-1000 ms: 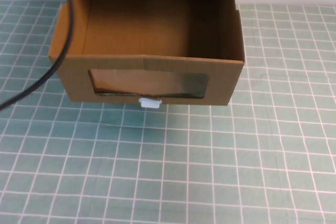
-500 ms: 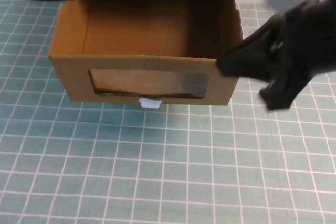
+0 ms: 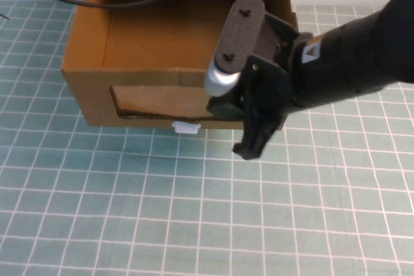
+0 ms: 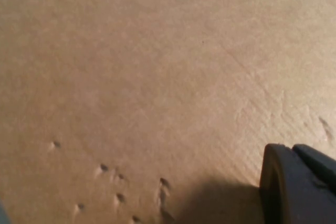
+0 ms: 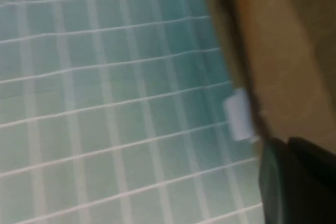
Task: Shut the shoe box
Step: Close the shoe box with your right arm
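The shoe box (image 3: 90, 95) is brown cardboard and stands at the back of the table with its drawer pulled out towards me. Its front panel has a clear window (image 3: 162, 101) and a small white pull tab (image 3: 185, 127) just under it. My right gripper (image 3: 253, 140) hangs in front of the right part of the front panel, covering the window's right end, just right of the tab. The right wrist view shows the tab (image 5: 240, 115) and the panel (image 5: 278, 51) close to the gripper (image 5: 299, 182). My left gripper (image 4: 299, 187) shows only in the left wrist view, close against plain cardboard (image 4: 157, 77).
The table is covered by a green cutting mat with a white grid (image 3: 194, 211). A black cable (image 3: 129, 1) loops over the box's back left. The right arm (image 3: 349, 56) reaches in from the right over the box's right wall.
My right arm has swung in from the right and down, from beside the box's right corner to in front of its front panel. The black cable has shifted. The box has not moved.
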You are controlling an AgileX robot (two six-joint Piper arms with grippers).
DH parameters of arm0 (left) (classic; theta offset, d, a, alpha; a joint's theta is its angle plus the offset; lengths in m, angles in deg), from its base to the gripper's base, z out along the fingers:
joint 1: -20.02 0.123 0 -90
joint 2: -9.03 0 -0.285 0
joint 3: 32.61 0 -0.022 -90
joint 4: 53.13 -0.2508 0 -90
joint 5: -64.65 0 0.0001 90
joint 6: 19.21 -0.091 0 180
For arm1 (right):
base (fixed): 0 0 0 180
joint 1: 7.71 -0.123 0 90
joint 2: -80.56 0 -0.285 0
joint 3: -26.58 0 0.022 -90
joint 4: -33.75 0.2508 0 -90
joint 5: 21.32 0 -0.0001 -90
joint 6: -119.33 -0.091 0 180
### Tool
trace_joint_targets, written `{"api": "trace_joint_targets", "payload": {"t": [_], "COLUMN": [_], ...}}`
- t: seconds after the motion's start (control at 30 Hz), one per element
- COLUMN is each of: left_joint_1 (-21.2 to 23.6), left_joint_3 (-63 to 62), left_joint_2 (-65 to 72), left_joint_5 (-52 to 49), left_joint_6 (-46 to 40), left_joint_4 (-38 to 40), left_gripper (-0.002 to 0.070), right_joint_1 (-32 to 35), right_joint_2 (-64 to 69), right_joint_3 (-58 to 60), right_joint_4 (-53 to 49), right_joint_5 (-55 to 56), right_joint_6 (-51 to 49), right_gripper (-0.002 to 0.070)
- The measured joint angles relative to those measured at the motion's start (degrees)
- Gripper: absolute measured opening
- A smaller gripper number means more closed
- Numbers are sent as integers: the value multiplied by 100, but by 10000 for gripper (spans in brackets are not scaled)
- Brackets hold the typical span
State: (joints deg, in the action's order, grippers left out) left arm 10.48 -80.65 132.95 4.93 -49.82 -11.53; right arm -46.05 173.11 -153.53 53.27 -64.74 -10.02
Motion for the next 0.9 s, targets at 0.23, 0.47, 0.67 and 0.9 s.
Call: {"api": "trace_joint_targets", "payload": {"t": [0.23,0.47,0.67,0.9], "left_joint_1": [0,0,0,0], "left_joint_3": [-56,-56,-56,-56], "left_joint_2": [8,8,8,8], "left_joint_5": [-67,-144,-154,-178], "left_joint_6": [14,14,14,-36], "left_joint_4": [-12,-12,-12,-2], "left_gripper": [-5,-5,-5,-5], "right_joint_1": [-10,-10,185,530], "right_joint_2": [594,1227,1716,2298], "right_joint_3": [-50,-613,-1301,-2119], "right_joint_4": [-64,155,191,635], "right_joint_5": [1194,1422,1432,1445], "right_joint_6": [0,0,0,81], "right_gripper": [-14,-14,-14,-14]}}
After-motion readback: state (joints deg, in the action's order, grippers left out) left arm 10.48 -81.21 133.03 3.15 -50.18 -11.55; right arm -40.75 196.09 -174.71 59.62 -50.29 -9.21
